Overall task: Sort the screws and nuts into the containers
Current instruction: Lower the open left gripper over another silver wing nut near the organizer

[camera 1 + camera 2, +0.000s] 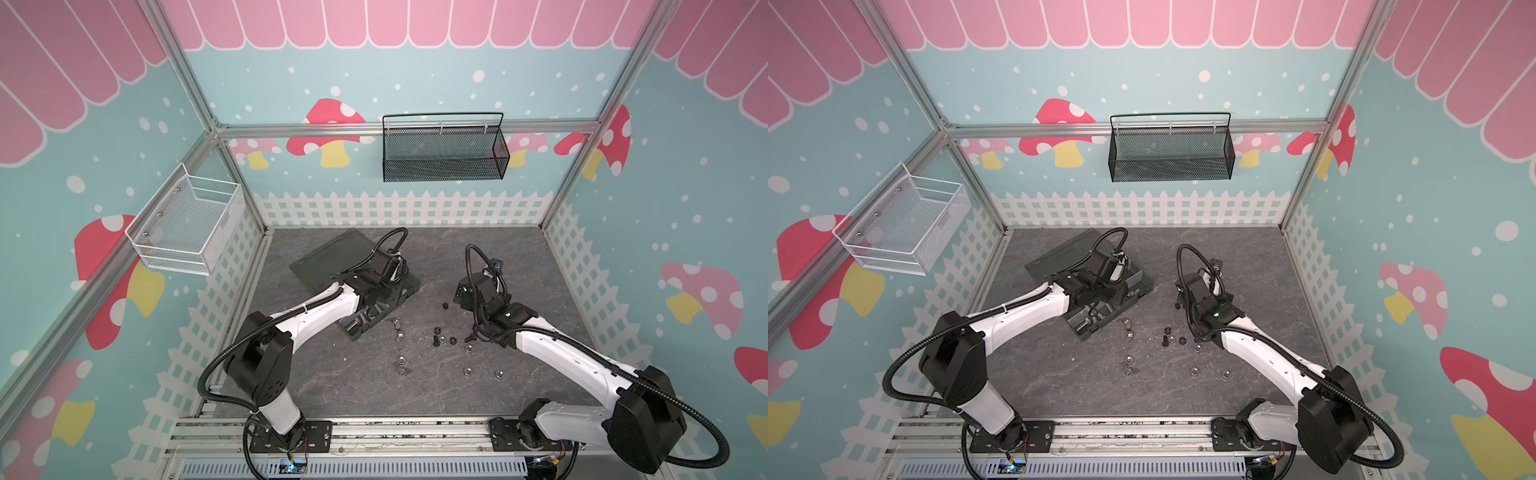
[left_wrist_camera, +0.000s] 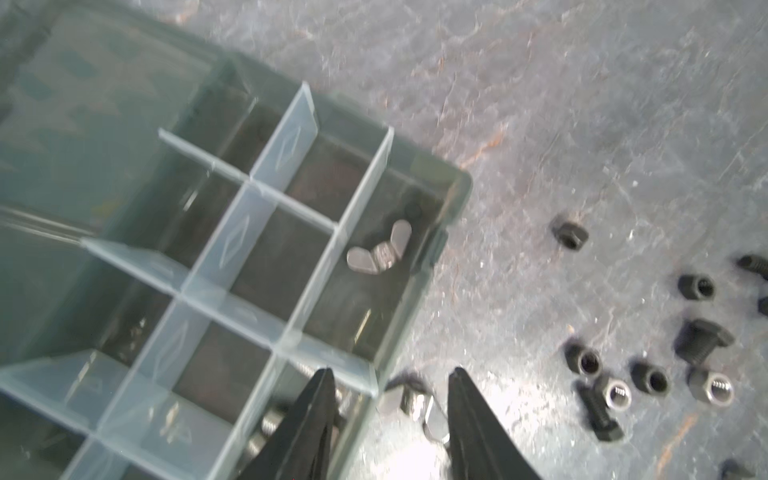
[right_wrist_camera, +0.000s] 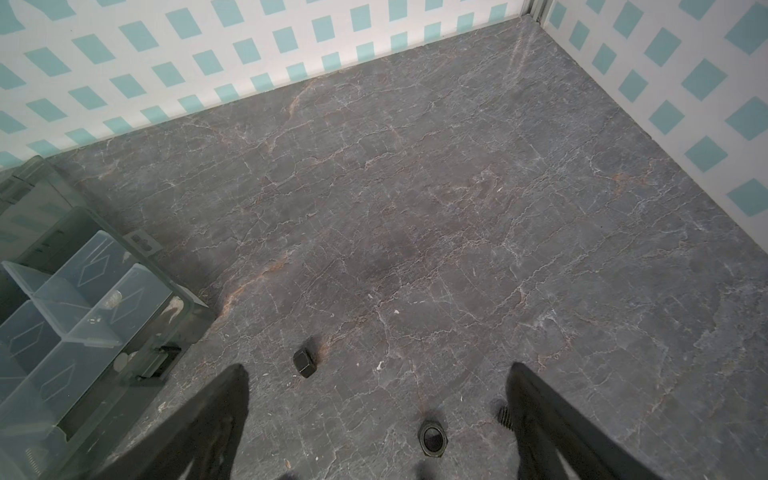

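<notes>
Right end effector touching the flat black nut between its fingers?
Apart. Right wrist view: the right end effector is open, and bare table shows on both sides of the flat black nut between its fingers.

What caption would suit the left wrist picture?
Left pincer, open, at the organiser box's edge; a silver wing nut lies in a corner compartment.

organiser box (image 1: pixel 409 286): left | loose nuts (image 1: pixel 437 331): right of it | wing nut (image 2: pixel 380 253): in box
</notes>
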Available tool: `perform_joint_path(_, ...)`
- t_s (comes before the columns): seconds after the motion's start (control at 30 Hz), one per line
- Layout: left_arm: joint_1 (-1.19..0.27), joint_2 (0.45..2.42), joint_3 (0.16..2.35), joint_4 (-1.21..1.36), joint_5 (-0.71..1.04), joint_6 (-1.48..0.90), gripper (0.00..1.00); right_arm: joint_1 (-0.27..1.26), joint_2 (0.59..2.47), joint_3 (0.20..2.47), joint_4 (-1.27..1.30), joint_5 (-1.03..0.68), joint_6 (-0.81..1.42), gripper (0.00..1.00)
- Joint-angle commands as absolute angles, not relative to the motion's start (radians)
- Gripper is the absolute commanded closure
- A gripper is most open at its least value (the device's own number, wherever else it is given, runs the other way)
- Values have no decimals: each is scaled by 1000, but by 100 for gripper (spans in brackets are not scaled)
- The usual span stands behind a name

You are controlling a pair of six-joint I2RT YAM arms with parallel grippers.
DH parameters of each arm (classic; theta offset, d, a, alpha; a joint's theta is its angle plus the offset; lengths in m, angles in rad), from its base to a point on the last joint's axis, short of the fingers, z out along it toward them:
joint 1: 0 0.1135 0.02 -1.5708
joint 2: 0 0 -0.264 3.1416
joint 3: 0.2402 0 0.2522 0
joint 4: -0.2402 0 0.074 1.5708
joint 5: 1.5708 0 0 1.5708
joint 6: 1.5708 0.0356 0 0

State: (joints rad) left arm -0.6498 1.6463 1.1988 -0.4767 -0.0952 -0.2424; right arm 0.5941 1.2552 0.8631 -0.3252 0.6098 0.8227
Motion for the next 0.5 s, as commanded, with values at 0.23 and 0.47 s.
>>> perform_joint_path(0.23,-796,1555,1022,-450,-232,-551,49,566,1293,880,-349,544,809,0)
perform_joint_path(0.47,-827,1618,996,-373,-219,-638,38,538,1305,882,-348,485,792,0)
